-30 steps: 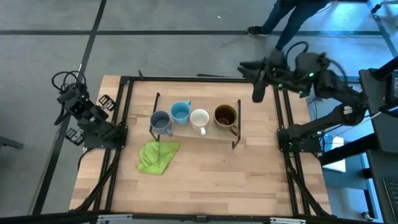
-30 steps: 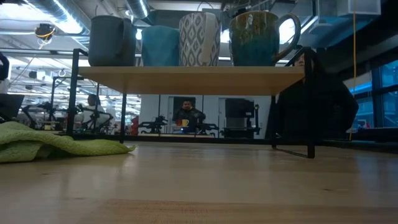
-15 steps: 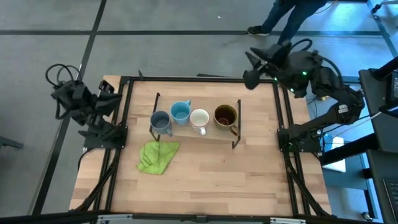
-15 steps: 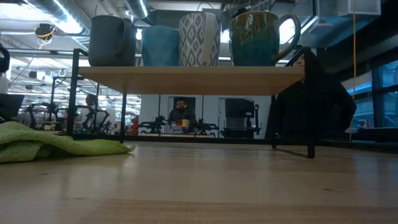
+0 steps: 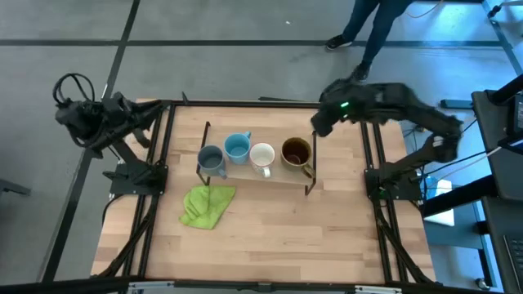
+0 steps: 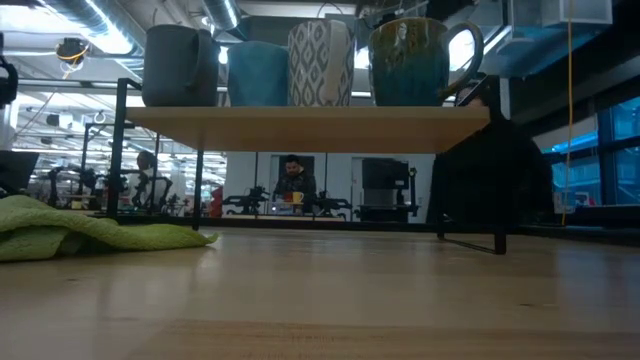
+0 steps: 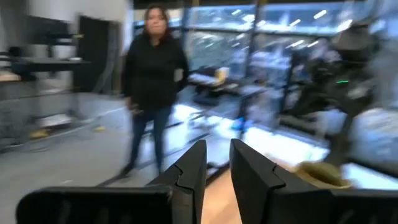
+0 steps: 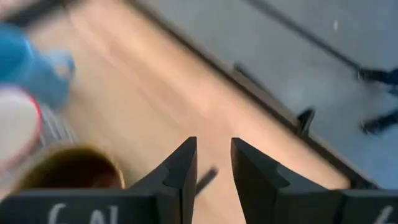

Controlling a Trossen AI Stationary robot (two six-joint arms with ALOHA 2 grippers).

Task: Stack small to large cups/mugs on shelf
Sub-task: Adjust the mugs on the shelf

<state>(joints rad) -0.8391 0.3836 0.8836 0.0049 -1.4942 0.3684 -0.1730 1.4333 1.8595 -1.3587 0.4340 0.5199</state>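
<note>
Four mugs stand on their bases in a row on the shelf [image 5: 270, 175]: grey-blue [image 5: 211, 158], light blue [image 5: 237, 147], white [image 5: 261, 155] and a larger brown one [image 5: 296, 151]. The low view shows them side by side on the shelf board [image 6: 305, 128]. My right gripper [image 5: 317, 122] hangs open above the table's far edge, just beyond the brown mug [image 8: 71, 168], with nothing between its fingers [image 8: 213, 165]. My left gripper [image 5: 149, 112] is open over the table's far left corner, pointing level and holding nothing [image 7: 216, 168].
A crumpled green cloth [image 5: 207, 204] lies on the table in front of the shelf's left end. A person [image 7: 152, 81] stands beyond the far edge, legs showing in the high view [image 5: 368, 33]. Bare wood fills the table's near half [image 5: 270, 237].
My right gripper has come down and swung toward the brown mug, tipping from level to slanting downward. My left gripper has moved toward the far left corner and turned from hanging down to pointing level across the table. The mugs and cloth have stayed put.
</note>
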